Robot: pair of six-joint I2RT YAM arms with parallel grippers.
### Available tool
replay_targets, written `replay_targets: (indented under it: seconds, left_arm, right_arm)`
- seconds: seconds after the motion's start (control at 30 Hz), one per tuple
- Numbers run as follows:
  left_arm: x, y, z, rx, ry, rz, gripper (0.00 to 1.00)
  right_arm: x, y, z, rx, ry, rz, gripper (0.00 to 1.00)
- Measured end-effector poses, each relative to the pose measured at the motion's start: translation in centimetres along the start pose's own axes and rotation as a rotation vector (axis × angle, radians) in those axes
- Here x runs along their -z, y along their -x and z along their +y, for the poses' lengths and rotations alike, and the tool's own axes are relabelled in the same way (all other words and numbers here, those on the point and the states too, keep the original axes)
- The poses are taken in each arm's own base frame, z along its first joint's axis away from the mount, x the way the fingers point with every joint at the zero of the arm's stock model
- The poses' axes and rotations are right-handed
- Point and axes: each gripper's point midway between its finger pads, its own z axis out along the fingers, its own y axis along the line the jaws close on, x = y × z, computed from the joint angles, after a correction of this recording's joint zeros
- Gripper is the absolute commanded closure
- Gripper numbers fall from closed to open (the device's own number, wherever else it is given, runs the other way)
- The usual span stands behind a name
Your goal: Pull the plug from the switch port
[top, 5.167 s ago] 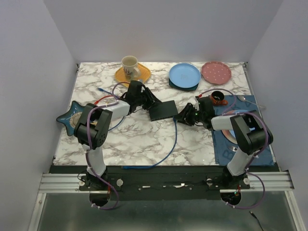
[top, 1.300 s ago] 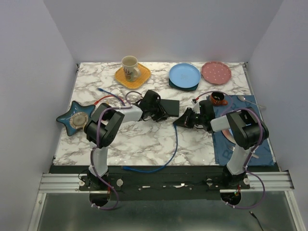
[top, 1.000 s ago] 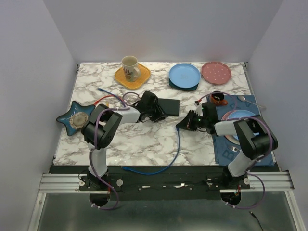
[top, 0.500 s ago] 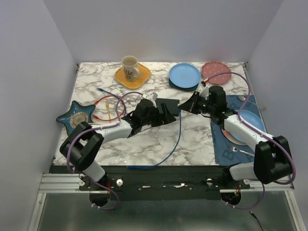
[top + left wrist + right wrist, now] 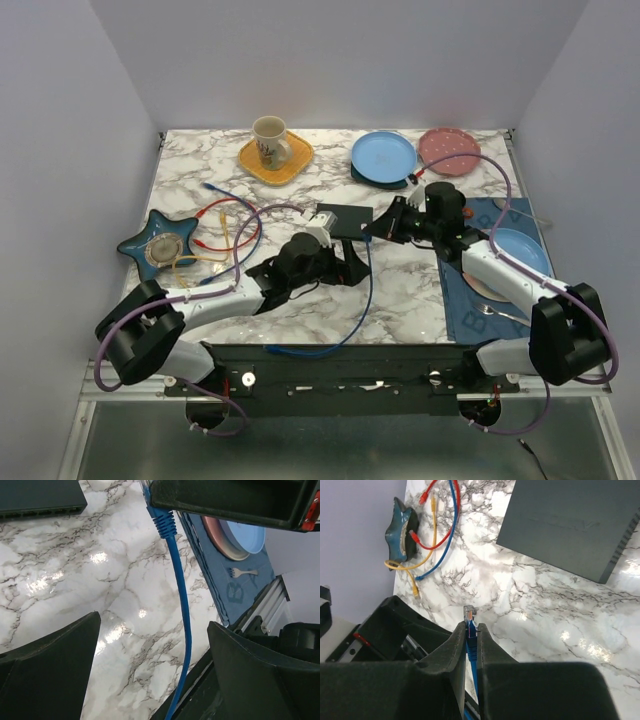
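My right gripper pinches the blue cable's plug, clear of the switch port on the black box, worktop ctr. My left gripper gapes wide, empty, toward front edge.

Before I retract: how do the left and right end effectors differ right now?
The left end effector is wide open and empty; the right end effector is shut on the blue plug. The left sits nearer the arm bases, on the near side of the switch; the right is by the switch's right end. Shared: neither touches the switch, and the plug is clear of its port.
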Motion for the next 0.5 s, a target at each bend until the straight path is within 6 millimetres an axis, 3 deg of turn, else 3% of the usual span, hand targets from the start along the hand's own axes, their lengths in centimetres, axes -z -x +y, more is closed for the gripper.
replay_targets:
  seconds: [0.03, 0.1, 0.13, 0.17, 0.2, 0.33, 0.4, 0.43, 0.47, 0.5]
  left_arm:
    - [0.0, -0.3, 0.0, -0.003, 0.0, 0.007, 0.09]
    - [-0.4, -0.9, 0.0, -0.011, 0.0, 0.021, 0.33]
    - [-0.7, -1.2, 0.3, -0.011, 0.008, 0.032, 0.48]
    - [-0.9, -1.5, 0.5, -0.011, 0.016, 0.043, 0.75]
    - [-1.3, -1.8, 0.7, -0.011, 0.027, 0.058, 0.81]
    - [-3.0, -2.6, 1.3, -0.042, 0.066, 0.132, 0.97]
    - [-3.5, -2.2, 0.8, -0.053, 0.062, 0.145, 1.0]
    - [-3.6, -1.9, 0.4, -0.058, 0.055, 0.145, 1.0]
    - [-3.6, -1.6, 0.2, -0.063, 0.05, 0.142, 1.0]
    - [-3.4, -1.4, 0.0, -0.069, 0.049, 0.139, 1.0]
  right_arm:
    - [-0.1, -0.2, 0.2, 0.003, 0.005, 0.006, 1.0]
    - [-0.2, -0.7, 0.7, 0.009, 0.013, 0.019, 1.0]
    - [-0.3, -0.9, 1.0, 0.012, 0.018, 0.025, 0.99]
    - [-0.3, -1.0, 1.3, 0.015, 0.022, 0.03, 1.0]
    - [-0.3, -1.1, 1.5, 0.018, 0.026, 0.033, 1.0]
    - [0.4, -1.1, 2.3, 0.033, 0.028, 0.025, 1.0]
    - [1.2, -0.8, 2.6, 0.046, 0.022, 0.007, 0.93]
    - [1.6, -0.6, 2.8, 0.054, 0.019, -0.007, 0.86]
    - [2.0, -0.3, 2.9, 0.062, 0.017, -0.021, 0.65]
    - [2.4, -0.1, 3.2, 0.072, 0.017, -0.033, 0.59]
